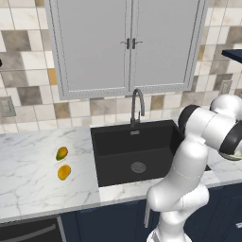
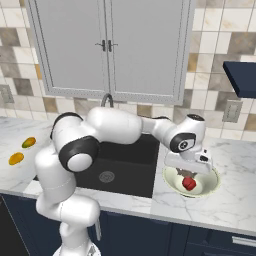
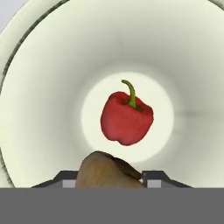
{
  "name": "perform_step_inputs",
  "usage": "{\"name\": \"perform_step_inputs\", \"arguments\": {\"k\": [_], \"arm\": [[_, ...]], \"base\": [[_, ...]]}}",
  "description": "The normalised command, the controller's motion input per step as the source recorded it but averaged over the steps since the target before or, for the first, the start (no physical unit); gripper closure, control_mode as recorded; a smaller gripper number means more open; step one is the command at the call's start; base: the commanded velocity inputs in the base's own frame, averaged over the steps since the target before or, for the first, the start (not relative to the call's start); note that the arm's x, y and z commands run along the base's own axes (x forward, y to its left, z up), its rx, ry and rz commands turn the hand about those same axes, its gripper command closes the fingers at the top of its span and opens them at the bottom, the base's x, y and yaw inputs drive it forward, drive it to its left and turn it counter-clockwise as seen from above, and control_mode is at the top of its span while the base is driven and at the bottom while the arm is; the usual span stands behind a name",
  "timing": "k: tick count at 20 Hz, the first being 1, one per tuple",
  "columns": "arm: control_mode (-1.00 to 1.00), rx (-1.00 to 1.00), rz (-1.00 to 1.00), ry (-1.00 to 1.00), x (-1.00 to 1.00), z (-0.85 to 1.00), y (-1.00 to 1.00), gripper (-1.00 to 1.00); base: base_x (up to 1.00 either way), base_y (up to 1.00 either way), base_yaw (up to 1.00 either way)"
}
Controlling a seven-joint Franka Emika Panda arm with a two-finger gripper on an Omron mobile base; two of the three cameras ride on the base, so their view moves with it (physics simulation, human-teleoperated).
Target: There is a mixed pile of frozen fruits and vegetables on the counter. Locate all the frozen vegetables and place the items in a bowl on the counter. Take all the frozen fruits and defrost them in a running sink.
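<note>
Brown mushroom [image 3: 109,170] clamped in tool [image 3: 109,177], above red pepper [image 3: 127,117] in bowl [image 3: 52,87]

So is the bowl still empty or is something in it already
Not empty. A red pepper lies in the middle of the bowl, and the gripper holds a brown lump just above the bowl's floor.

the wall [image 1: 28,71] is tiled in square white, beige, grey and brown tiles. a pale grey cabinet [image 1: 127,42] with two doors and small dark handles hangs on it. an outlet [image 2: 233,111] sits on the tiles at right, another [image 1: 6,106] at far left. a dark navy shelf corner [image 2: 242,77] juts in at the right. the light is even and soft.
</note>
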Motion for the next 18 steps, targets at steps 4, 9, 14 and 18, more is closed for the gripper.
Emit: {"name": "perform_step_inputs", "arguments": {"k": [4, 9, 14, 18], "arm": [[-1.00, 0.00, 0.00, 0.00, 0.03, -0.11, -0.04, -1.00], [-1.00, 0.00, 0.00, 0.00, 0.03, -0.07, -0.04, -1.00], [-1.00, 0.00, 0.00, 0.03, 0.05, 0.06, 0.04, -1.00], [-1.00, 0.03, 0.00, 0.00, 0.00, 0.42, 0.21, -1.00]], "base": [[0.00, 0.00, 0.00], [0.00, 0.00, 0.00], [0.00, 0.00, 0.00], [0.00, 0.00, 0.00]]}}
